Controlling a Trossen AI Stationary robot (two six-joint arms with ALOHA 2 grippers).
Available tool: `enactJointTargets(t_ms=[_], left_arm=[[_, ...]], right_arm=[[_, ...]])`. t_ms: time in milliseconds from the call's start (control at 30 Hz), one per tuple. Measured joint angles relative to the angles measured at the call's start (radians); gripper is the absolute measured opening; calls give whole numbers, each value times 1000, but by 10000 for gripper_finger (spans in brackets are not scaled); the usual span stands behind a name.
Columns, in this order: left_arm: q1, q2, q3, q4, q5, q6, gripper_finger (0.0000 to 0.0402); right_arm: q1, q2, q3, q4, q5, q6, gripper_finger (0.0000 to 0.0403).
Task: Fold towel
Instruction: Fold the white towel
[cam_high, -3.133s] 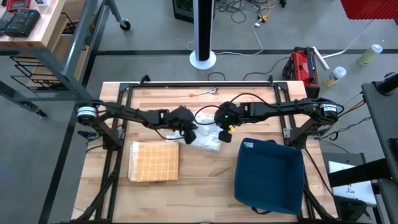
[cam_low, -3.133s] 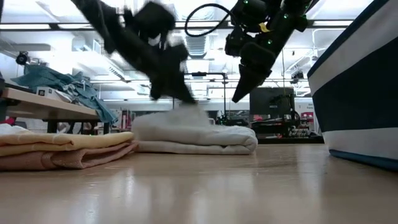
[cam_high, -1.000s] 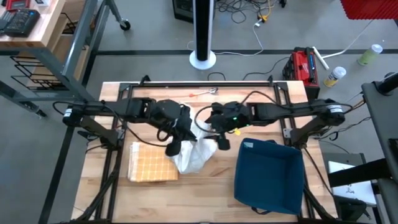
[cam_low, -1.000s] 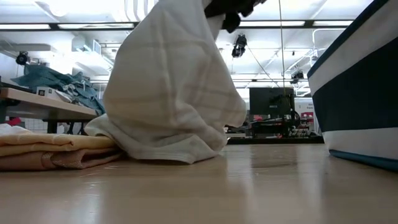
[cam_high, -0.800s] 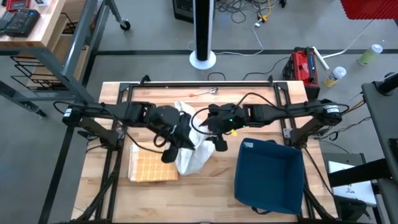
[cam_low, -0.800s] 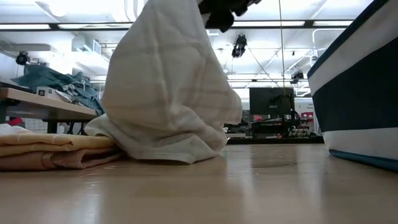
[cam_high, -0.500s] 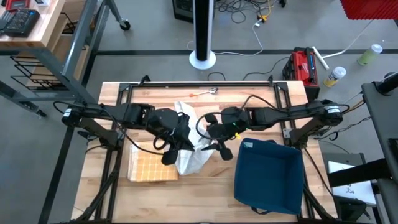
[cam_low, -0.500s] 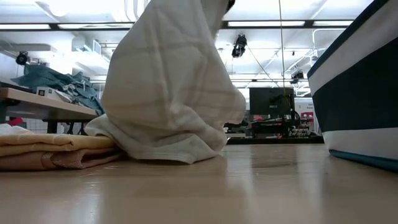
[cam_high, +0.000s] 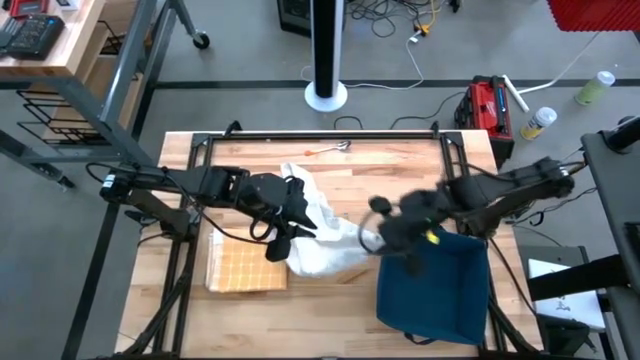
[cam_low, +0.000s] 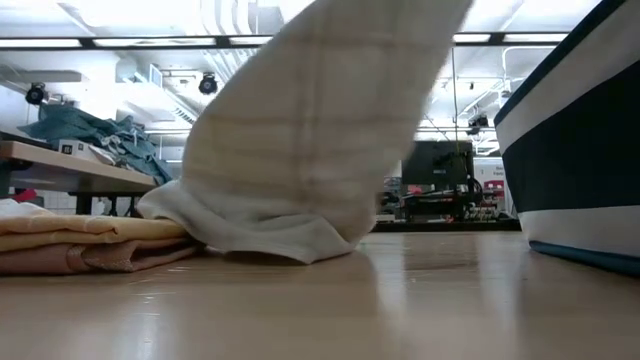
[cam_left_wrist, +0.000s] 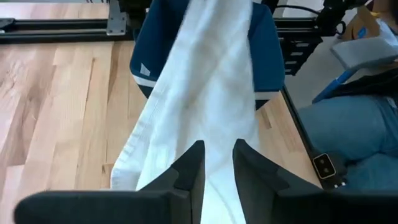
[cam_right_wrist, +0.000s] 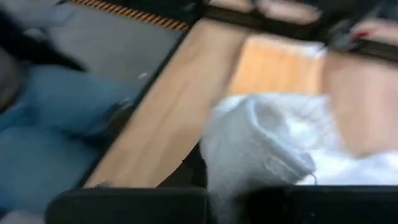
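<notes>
Near edge of table (cam_high: 330, 300): I see white towel (cam_high: 325, 245) stretched between both arms, lower part resting beside folded yellow towel (cam_high: 247, 262). R gripper (cam_high: 385, 235) clamped on towel's end, by blue bin (cam_high: 430, 290). L gripper (cam_high: 290, 235) fingers slightly parted, towel between them

Left arm: reaches in from the left edge, elbow bent, wrist angled down over the middle.
Left hand (cam_high: 290, 225): high over the centre, its two dark fingers (cam_left_wrist: 189, 171) parted by a narrow gap, white cloth lying between and under them.
Right arm: stretches in from the right side, forearm blurred, wrist dropped at centre-right.
Right hand (cam_high: 385, 240): well apart from the left hand, fingers clamped together on a bunched white fold.
</notes>
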Motion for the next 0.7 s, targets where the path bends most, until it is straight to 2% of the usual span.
enactJointTargets(t_ms=[67,133,200,300,400,533,700], left_arm=[[0,4,-12,14,-47,-4,75],[-1,7,-44,23,-135,-10,75],[-1,11,-104,95,-180,-11,75],[-1,15,-236,279,-182,26,75],[-2,28,-385,552,-164,54,75],[-1,53,-544,827,-146,70,75],[-3,116,-652,1031,-117,69,75]], right_arm=[[54,-23,-17,-21,-3,54,2],[110,-33,-46,-18,1,79,1],[164,-28,-75,-8,4,82,1],[232,-24,-116,-3,3,80,1],[280,-25,-165,8,3,83,1],[331,-24,-219,13,4,120,0],[336,-25,-274,64,5,172,0]])
